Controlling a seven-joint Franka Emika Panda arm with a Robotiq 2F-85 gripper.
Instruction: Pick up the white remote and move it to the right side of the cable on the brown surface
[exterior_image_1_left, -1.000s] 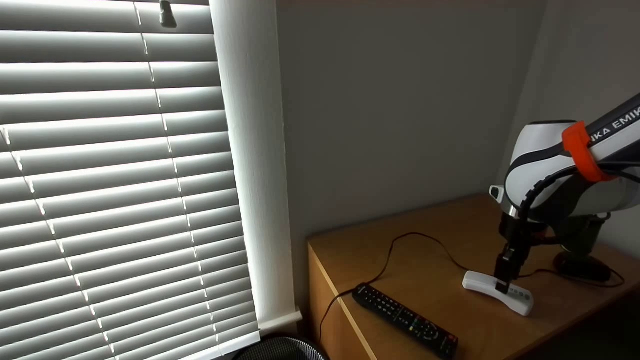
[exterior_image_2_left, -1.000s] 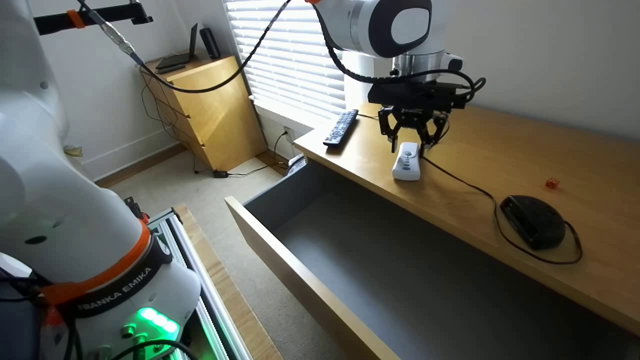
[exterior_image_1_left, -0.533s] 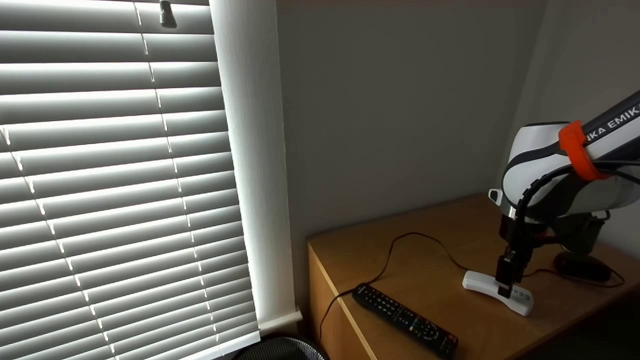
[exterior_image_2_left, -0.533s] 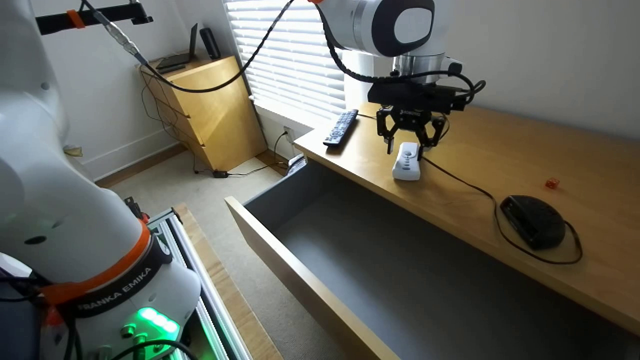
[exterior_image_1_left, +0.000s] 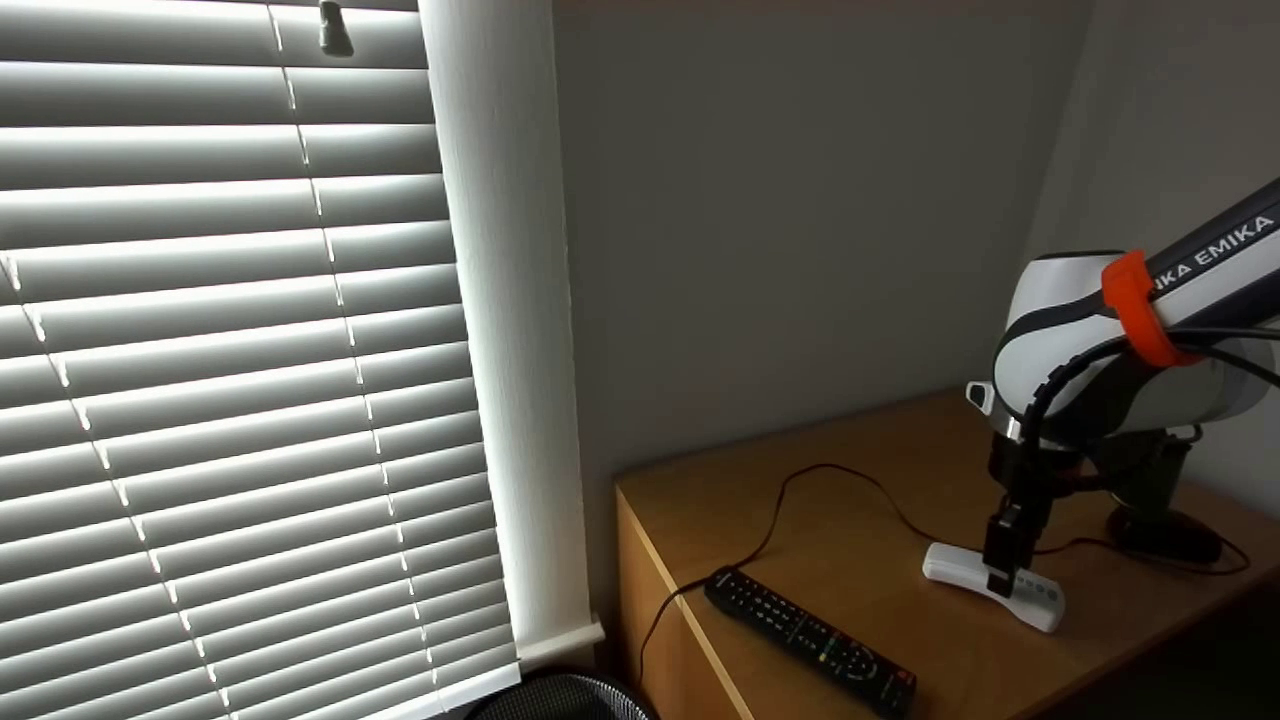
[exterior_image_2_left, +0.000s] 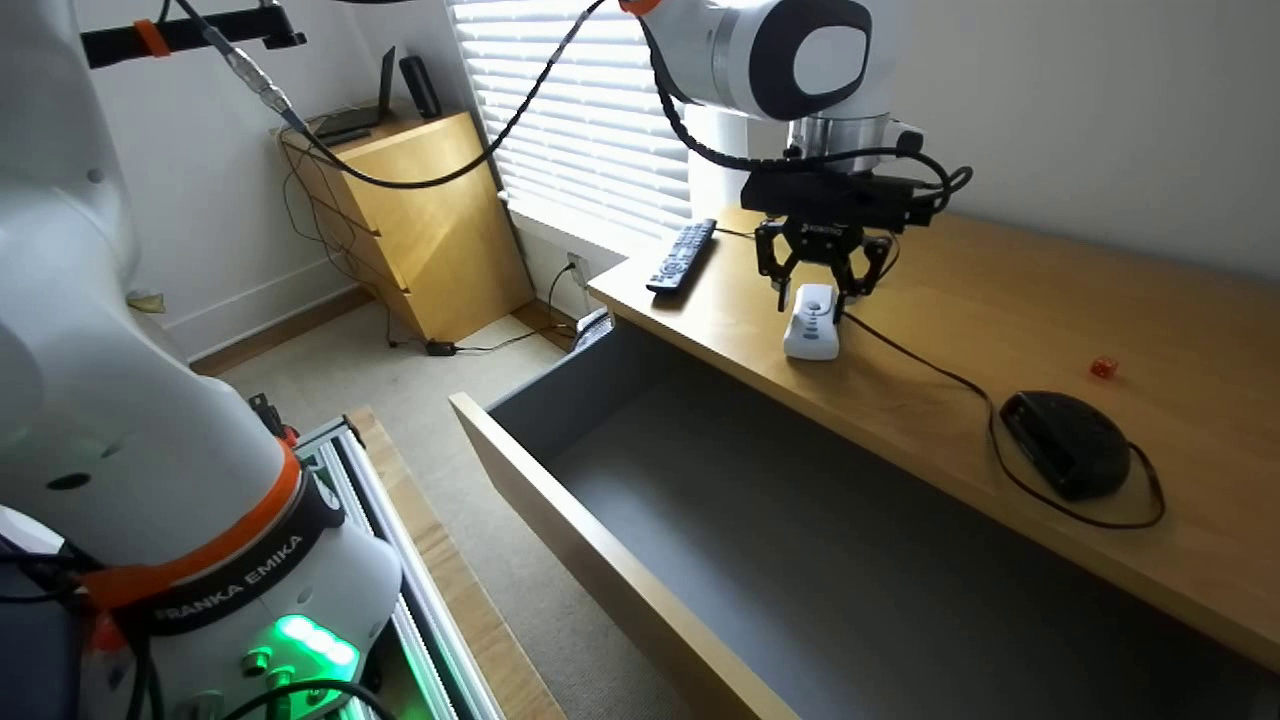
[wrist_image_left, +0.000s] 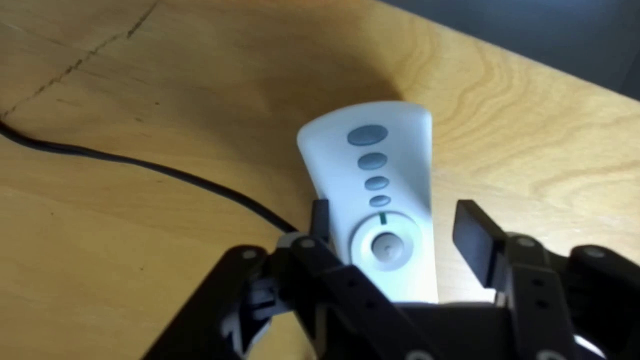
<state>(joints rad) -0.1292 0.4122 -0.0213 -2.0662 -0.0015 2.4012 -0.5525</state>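
Observation:
The white remote (exterior_image_1_left: 962, 568) lies flat on the brown surface (exterior_image_2_left: 1010, 300); it also shows near the front edge (exterior_image_2_left: 812, 342). In the wrist view the remote (wrist_image_left: 407, 165) has grey oval buttons and a round dial. My gripper (exterior_image_2_left: 811, 309) is open and low, with its fingers astride the remote. In the wrist view the gripper's (wrist_image_left: 392, 222) left finger is against or very close to the remote's edge; the right finger stands apart from it. The cable (wrist_image_left: 165, 170) is a thin dark wire passing just outside the left finger; it shows in both exterior views (exterior_image_1_left: 825, 466) (exterior_image_2_left: 920, 361).
A long black remote (exterior_image_1_left: 810, 640) lies toward the window end of the surface. A dark rounded device (exterior_image_2_left: 1065, 445) sits by the cable's loop. A small red cube (exterior_image_2_left: 1104, 367) lies behind it. An open drawer (exterior_image_2_left: 780, 530) is below the front edge.
The gripper has shifted slightly toward the window side and a little lower over the remote. The white remote has moved very slightly the same way. The fingers stay open.

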